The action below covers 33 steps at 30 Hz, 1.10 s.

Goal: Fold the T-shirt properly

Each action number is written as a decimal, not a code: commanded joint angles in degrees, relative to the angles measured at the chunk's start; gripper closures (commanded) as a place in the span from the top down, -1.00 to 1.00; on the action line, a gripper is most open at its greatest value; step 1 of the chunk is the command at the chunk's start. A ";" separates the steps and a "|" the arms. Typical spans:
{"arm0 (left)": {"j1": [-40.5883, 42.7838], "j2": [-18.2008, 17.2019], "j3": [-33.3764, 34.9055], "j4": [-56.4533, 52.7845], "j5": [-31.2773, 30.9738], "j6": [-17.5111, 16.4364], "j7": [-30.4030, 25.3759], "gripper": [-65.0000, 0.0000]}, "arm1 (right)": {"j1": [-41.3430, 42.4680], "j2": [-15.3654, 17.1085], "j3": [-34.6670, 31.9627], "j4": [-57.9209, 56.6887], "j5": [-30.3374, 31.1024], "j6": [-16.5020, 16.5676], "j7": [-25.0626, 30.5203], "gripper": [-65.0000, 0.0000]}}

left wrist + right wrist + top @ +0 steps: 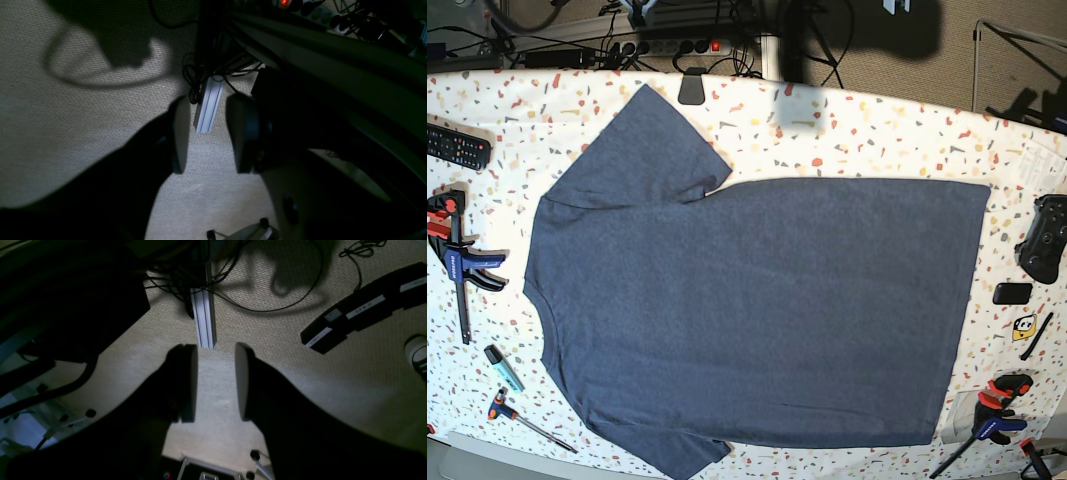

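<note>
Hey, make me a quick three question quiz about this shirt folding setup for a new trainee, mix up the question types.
1. True or false: the T-shirt lies spread flat on the speckled table, not yet folded.
2. Multiple choice: where is the game controller? A) on the shirt B) at the table's right edge in the base view C) beside the remote control
3. Fill in: the left gripper and the right gripper both have their fingers ____, holding nothing, above the carpeted floor.

Key: 1 true; 2 B; 3 open
</note>
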 commanded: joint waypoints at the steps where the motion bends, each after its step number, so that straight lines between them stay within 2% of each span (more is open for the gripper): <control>1: 0.81 -0.20 0.00 0.57 0.02 -0.50 -0.20 -0.33 | -0.94 0.33 0.02 0.72 -0.74 1.29 0.87 -0.41; 5: 2.51 -0.20 0.00 3.54 0.04 -2.45 -0.22 -0.33 | -3.96 0.46 0.02 4.70 -4.66 1.33 4.22 -0.41; 8: 4.90 -0.17 0.00 8.09 0.00 -4.76 -0.22 -0.33 | -6.71 0.96 0.02 9.18 -4.63 1.33 4.85 -0.41; 11: 7.85 -0.17 0.00 13.57 0.00 -5.01 -0.22 -0.33 | -9.40 1.84 0.02 14.16 -4.66 1.33 4.83 -0.41; 15: 12.46 -0.17 0.00 22.01 -0.02 -5.27 -0.22 -0.33 | -13.44 3.54 0.02 21.38 -4.61 1.33 4.83 -0.41; 21: 19.23 -0.20 0.00 34.71 -1.29 -8.33 -0.15 -0.33 | -19.28 6.27 0.02 31.82 -4.46 1.33 4.63 -0.41; 27: 25.00 -0.20 0.00 46.53 -1.29 -8.48 1.49 -0.33 | -25.55 9.03 0.02 41.29 -4.44 1.40 4.63 -0.41; 30: 27.67 -0.20 0.00 52.61 -1.27 -9.11 1.53 -0.33 | -29.07 10.58 0.02 46.84 -4.46 3.61 4.61 -0.41; 33: 30.32 -0.22 0.00 59.25 -1.25 -10.71 1.55 -0.33 | -33.05 12.39 0.02 53.44 -4.48 4.07 3.76 -0.41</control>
